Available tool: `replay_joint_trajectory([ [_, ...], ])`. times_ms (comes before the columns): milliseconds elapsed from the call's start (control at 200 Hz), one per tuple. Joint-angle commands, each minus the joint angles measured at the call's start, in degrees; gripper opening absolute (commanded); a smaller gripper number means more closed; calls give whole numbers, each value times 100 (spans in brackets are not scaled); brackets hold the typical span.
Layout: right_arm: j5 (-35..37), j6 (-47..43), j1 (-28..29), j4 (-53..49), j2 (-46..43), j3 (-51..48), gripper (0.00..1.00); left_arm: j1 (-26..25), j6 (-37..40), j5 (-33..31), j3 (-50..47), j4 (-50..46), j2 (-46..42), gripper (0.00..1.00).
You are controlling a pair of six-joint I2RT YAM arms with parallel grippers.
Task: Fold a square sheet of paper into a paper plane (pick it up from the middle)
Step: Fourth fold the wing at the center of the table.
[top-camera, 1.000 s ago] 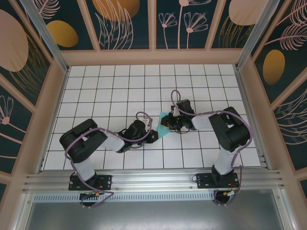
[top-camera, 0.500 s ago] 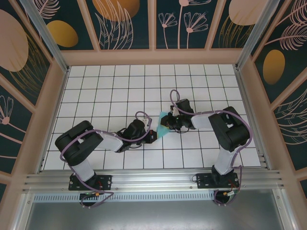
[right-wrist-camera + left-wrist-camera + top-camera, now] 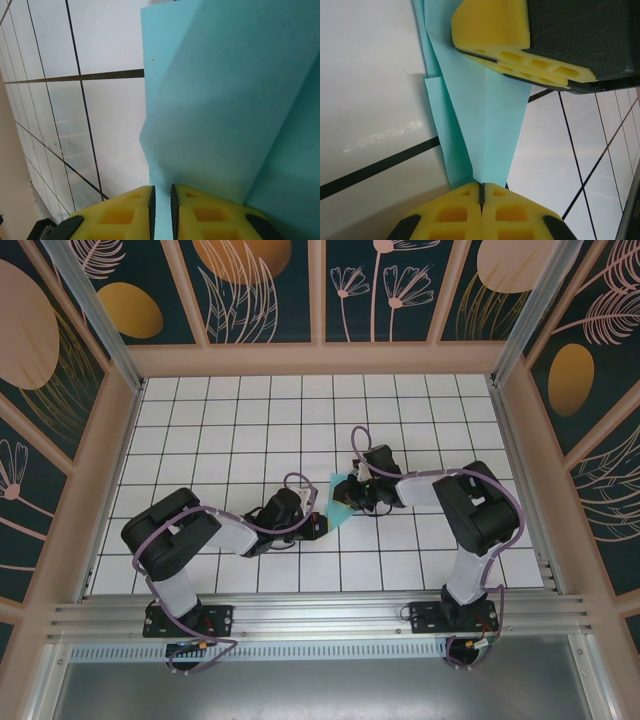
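My left gripper's fingers were pressed together, their yellow pads meeting along a thin seam, and the narrow tip of the sheet of paper was pinched in that seam. On my right wrist camera the right gripper had its two yellow pads almost touching, with a sliver of the cyan sheet showing in the slit between them, so I read it as not yet clamped on the paper. The left wrist camera showed the right gripper's fingers still slightly open over the sheet's wide end.

The sheet was folded into a long taper with a crease down its middle, broad at the right gripper and slim at the left one, and a smaller flap stuck out along one edge. Whether it lay on the table or hung just above it I could not tell.

From above, the sheet sat near the middle of the white gridded table. The left gripper was at its end nearer the table's front edge, the right gripper at the end farther from that edge, and both arms reached in from the table's front corners.
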Motion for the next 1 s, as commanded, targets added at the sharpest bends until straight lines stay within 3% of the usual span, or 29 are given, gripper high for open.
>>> replay_joint_trajectory([
  [0,656,-209,70,-512,321,-38,21,-77,52,317,-109,-585,99,0],
  [135,762,-217,76,-600,335,-12,20,-82,36,242,-139,-720,-54,0],
  [195,785,-223,78,-634,345,5,20,-75,-25,25,-248,-635,-214,10],
  [405,814,-267,96,-702,354,31,19,-78,-39,-396,-257,-758,-1194,24],
  [600,865,-312,114,-790,317,57,19,-75,-103,-726,-41,-950,-1563,13],
  [801,868,-311,122,-768,362,39,19,-28,-262,82,476,-445,-825,4],
  [991,844,-304,122,-729,398,18,19,160,-931,249,244,430,-330,4],
])
